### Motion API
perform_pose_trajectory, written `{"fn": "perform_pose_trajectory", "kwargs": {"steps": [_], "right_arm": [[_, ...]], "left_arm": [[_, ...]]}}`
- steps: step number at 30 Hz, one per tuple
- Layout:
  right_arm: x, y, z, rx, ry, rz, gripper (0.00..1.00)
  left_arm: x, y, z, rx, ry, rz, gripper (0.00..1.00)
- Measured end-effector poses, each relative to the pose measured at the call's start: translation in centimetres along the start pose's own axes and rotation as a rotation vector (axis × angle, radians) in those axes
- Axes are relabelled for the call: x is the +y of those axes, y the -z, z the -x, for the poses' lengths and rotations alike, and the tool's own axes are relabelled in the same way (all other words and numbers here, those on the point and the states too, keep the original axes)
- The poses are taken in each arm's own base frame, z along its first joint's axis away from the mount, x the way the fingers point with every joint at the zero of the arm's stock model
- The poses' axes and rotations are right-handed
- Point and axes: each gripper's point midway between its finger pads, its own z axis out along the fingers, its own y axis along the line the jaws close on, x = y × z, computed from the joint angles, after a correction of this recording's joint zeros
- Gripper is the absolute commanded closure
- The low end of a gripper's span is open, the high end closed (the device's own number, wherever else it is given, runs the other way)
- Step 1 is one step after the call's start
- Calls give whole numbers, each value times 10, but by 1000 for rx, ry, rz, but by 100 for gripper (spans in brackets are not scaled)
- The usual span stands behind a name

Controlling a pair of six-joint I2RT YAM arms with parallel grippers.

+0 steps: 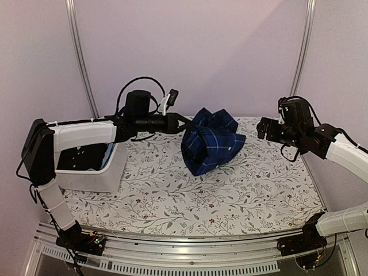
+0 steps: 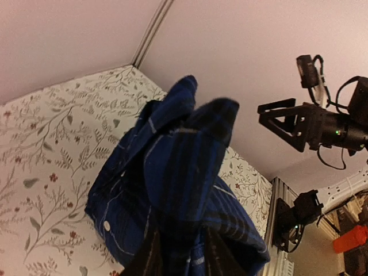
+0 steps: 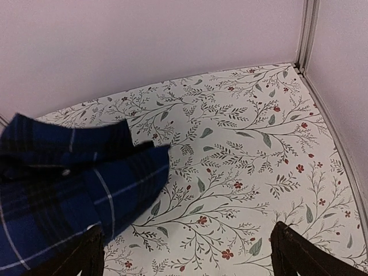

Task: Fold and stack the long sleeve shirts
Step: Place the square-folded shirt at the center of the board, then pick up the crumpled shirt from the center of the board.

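One plaid shirt [image 1: 210, 141] is in the air above the tabletop, a navy bundle with thin white and light-blue lines. It hangs over the middle of the table, bunched up rather than spread flat. Your left gripper [image 1: 185, 123] reaches in from the left and is opening at the shirt's upper left part. In the left wrist view the cloth [image 2: 184, 190] rises straight out from between the fingertips [image 2: 141, 265], and a white button shows low on its left side.

Your right gripper [image 1: 260, 129] hangs above the far right part of the table, close to the shirt. Its jaws are spread wide with nothing between them. The right wrist view shows only the flowered tablecloth [image 3: 241, 172] between its fingers [image 3: 77, 259], with the shirt's near corner [image 3: 69, 190] off to the left.

At the left edge stands a white bin [image 1: 98, 175], directly under your left arm. A strip of light-blue cloth [image 1: 107, 154] shows inside it against something dark, but you cannot tell what either is. Between the shirt and the near edge you have bare tablecloth. A metal post [image 1: 80, 57] rises behind the far left corner.
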Motion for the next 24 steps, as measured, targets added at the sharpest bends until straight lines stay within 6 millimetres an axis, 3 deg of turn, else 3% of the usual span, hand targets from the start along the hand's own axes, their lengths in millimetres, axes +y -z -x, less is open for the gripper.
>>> {"fn": "perform_pose_trajectory", "kwargs": {"steps": [2,4,6,8,11,16,19,24], "right_arm": [[-1,2,-9,14,3,16,1],[0,-2,-20,42,11,36,1],[4,-9,-36,90,27,60,1],[11,-18,-50,138,44,90,1],[25,-34,-69,202,73,140,1],[35,-52,-101,289,110,184,1],[35,-57,-118,334,123,201,3],[43,-60,-136,392,138,237,8]], "left_arm": [[43,23,-43,32,107,70,35],[85,41,-72,61,199,170,28],[120,58,-90,74,270,271,27],[133,68,-92,68,299,327,29],[118,69,-79,45,272,322,29],[61,60,-52,23,192,258,30],[34,53,-66,74,179,237,32],[5,37,-116,226,209,238,32]]}}
